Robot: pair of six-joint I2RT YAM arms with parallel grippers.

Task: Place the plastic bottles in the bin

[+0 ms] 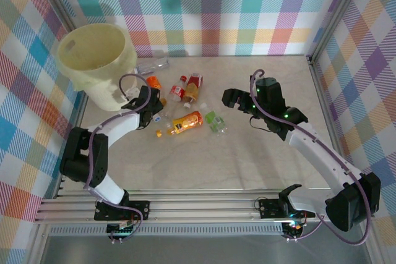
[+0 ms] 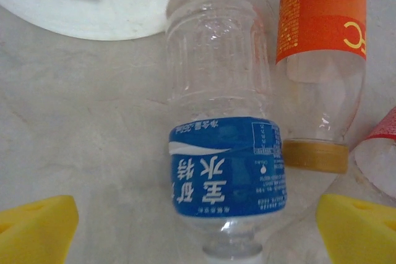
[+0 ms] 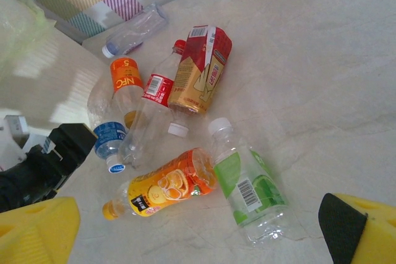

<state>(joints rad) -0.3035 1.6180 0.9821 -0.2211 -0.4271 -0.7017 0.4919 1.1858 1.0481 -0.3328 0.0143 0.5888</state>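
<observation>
- Bottles point(image 1: 179, 106) are lying clustered on the tabletop point(image 1: 260, 165) beside the bin point(image 1: 79, 72).
- None is showing inside the bin, so the task looks barely begun.
- Left pincer point(image 2: 198, 233) is hanging wide open astride the blue-label bottle point(image 2: 226, 177), gripping nothing.
- Right pincer point(image 3: 198, 233) is hovering wide open and empty near the green bottle point(image 3: 250, 187).

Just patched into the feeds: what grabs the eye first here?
The big cream bin stands at the far left of the table, with a jumble of plastic bottles lying beside it in the middle. The left gripper hangs open over a clear blue-labelled bottle. The right gripper hovers open to the right of the pile.
</observation>
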